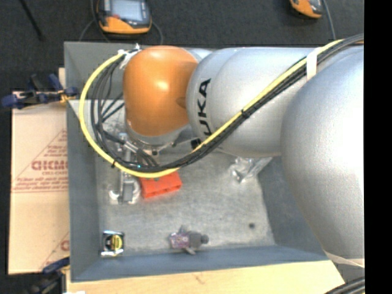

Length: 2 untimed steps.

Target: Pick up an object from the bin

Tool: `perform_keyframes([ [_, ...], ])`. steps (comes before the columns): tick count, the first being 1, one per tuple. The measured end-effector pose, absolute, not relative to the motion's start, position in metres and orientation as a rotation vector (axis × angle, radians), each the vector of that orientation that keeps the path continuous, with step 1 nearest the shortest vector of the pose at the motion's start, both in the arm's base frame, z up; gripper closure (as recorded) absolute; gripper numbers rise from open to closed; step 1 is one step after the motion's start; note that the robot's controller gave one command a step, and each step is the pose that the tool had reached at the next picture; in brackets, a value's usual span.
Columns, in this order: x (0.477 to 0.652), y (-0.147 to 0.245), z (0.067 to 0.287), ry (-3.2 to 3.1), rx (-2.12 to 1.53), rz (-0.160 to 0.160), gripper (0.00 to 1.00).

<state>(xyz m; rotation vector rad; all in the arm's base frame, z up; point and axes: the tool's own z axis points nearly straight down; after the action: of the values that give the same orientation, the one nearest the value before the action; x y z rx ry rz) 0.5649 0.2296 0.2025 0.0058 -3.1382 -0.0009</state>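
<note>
Block (162,186), orange-red: nearest object to the gripper (125,190), so I log it as the likely candidate. It lies left of centre in the frame on the bin floor (220,216), with its upper edge under the yellow cable loop (184,162). The gripper sits just beside its left end, below the orange wrist cover (153,90). Wrist and cables hide too much, so I cannot tell whether the jaws are open or closed, nor whether anything is in them.

Risks, my judgement:
- An off-centre close could pivot the block or shove it across the floor instead of seating it.
- The bin's left wall (82,182) is near, so a sideways correction that way could scrape.
- The cable loop hangs low over the block and might snag it on a lift.

Materials and shapes:
- Block: boxy, hard-edged, matte, probably plastic, with a ridged top face.
- Floor: grey, speckled, flat, likely slippery.
- Right of centre, a small clear glassy piece (245,169), partly under the arm.
- Near the lower wall, a lumpy purple-grey item (187,241).
- Lower left corner, a yellow-and-black case (112,242) with rounded corners.

All three lie well apart from the block.
</note>
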Motion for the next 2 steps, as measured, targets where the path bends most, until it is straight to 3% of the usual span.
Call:
perform_keyframes([
  [1, 0.593, 0.164, 0.135, -3.113, 0.42, 0.005, 0.0],
  [2, 0.619, 0.146, 0.068, -3.08, 0.614, 0.003, 0.0],
])
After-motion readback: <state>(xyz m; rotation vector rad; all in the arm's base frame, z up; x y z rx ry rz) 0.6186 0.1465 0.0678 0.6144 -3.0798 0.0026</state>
